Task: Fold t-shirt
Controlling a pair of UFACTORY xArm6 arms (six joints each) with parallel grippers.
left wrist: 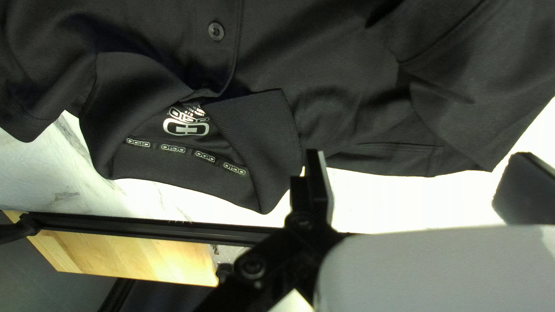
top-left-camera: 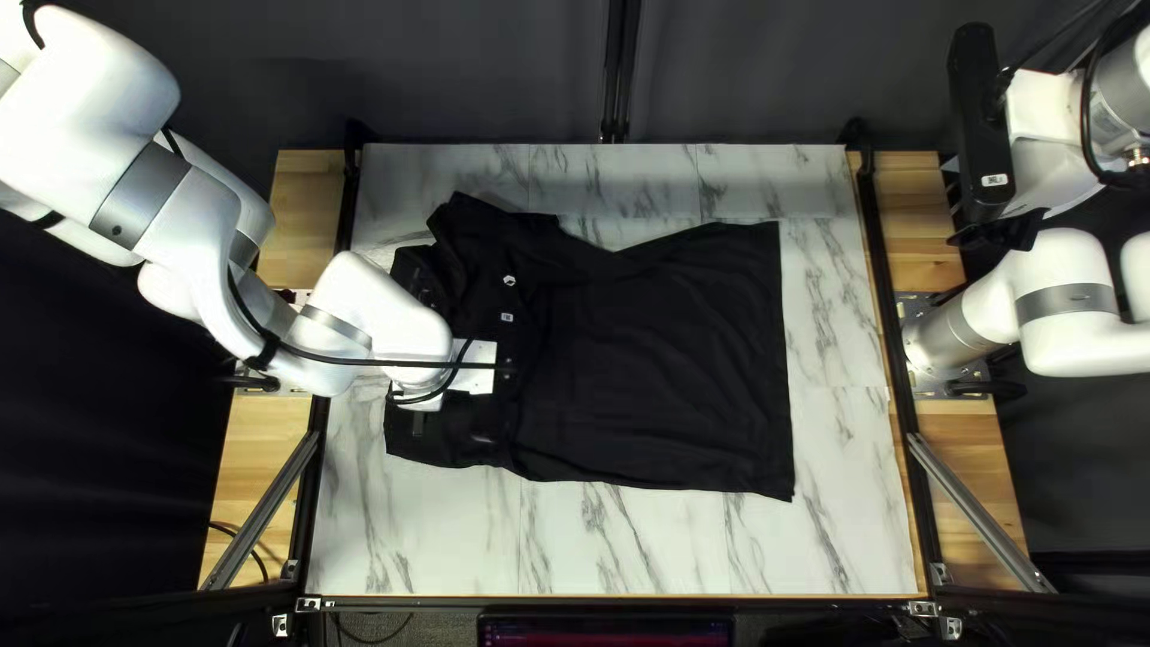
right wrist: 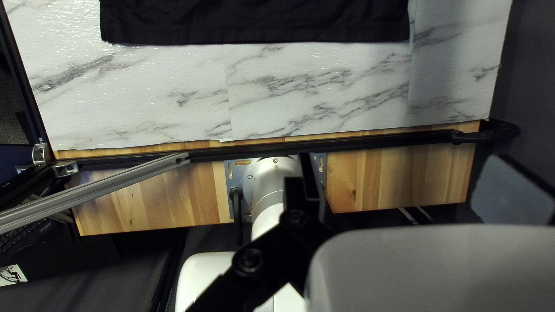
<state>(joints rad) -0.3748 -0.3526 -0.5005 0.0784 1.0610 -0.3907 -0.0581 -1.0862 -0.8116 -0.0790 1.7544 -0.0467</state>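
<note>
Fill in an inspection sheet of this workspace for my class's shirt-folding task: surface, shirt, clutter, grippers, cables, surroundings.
Surface: white marble-patterned tabletop, seams visible.
Job's things: black collared cloth shirt, spread out, rumpled around its collar.
Clutter: nothing seen.
Left black two-fingered gripper: open, near the collar.
Right black two-fingered gripper: open, holding nothing.
Cables: thin black cable along the white left arm.
Surroundings: dark curtain, pale wooden side boards.

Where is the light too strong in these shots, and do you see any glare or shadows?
Left wrist view: the tabletop washes out to near white around the gripper, its veining lost; right wrist view: small glints speckle the tabletop, and a soft grey shadow band runs beside the black shirt; top left view: the shirt's folds mostly sink into darkness.
</note>
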